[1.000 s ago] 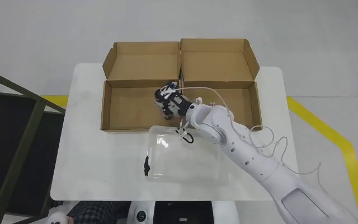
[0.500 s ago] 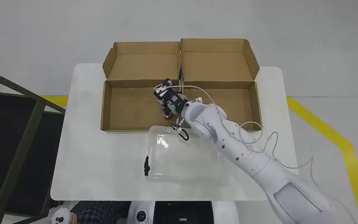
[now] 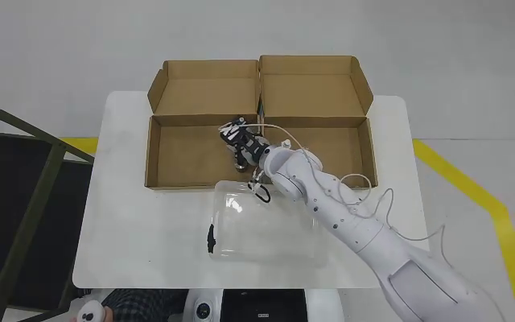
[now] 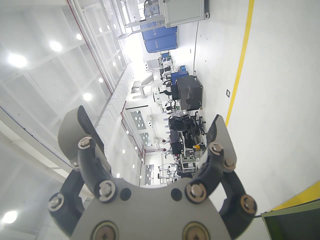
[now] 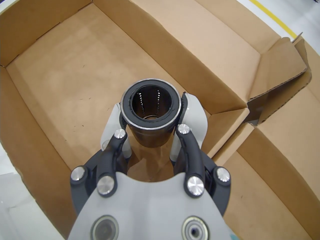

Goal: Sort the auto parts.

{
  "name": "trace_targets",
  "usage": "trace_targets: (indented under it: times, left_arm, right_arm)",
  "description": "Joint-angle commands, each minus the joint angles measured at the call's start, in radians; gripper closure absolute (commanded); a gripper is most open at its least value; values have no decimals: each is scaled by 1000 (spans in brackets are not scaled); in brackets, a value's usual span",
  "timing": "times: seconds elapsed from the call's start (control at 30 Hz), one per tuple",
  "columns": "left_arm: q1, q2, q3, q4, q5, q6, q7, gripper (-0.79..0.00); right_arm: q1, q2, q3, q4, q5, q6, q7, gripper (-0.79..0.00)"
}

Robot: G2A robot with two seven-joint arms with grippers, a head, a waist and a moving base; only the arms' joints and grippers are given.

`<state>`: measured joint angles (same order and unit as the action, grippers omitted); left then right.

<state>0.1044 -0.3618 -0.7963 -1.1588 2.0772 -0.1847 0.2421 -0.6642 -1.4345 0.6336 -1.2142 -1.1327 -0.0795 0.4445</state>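
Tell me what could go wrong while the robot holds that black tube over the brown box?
The smooth black metal-rimmed cylinder is pinched only at its sides by the right gripper, so it might slip and fall hard into the left brown cardboard box. It also hangs close to the cardboard wall shared with the neighbouring box, so a small drift might bump that wall or drop the part on the wrong side.

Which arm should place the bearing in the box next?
Right. The right gripper is shut on the black cylindrical bearing and hangs over the left-hand cardboard box. The left gripper is open and empty, and faces out into the room rather than the table.
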Motion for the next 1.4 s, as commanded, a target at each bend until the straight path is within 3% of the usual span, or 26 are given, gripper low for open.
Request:
trace_targets:
  times: [0.0, 0.17, 0.23, 0.4, 0.57, 0.73, 1.07, 1.37]
  left_arm:
    - [0, 0, 0, 0, 0, 0, 0, -785]
    - [0, 0, 0, 0, 0, 0, 0, -785]
    - [0, 0, 0, 0, 0, 0, 0, -785]
    - [0, 0, 0, 0, 0, 0, 0, -785]
    - [0, 0, 0, 0, 0, 0, 0, -785]
    - [0, 0, 0, 0, 0, 0, 0, -785]
    - [0, 0, 0, 0, 0, 0, 0, -785]
    - [0, 0, 0, 0, 0, 0, 0, -785]
  right_arm:
    - [-3, -2, 3, -1, -8, -5, 4, -336]
    - [-12, -6, 15, -5, -21, -13, 13, -400]
    - [-16, -7, 21, -9, -25, -18, 17, -480]
    - [-34, -4, 46, -52, -43, -33, 16, -526]
    - [-72, 8, 83, -157, -76, -56, 16, -631]
    - [-126, 26, 127, -293, -115, -88, 32, -680]
    - [-321, 79, 264, -568, -179, -204, 9, -785]
    - [-537, 129, 447, -727, -193, -325, -92, -785]
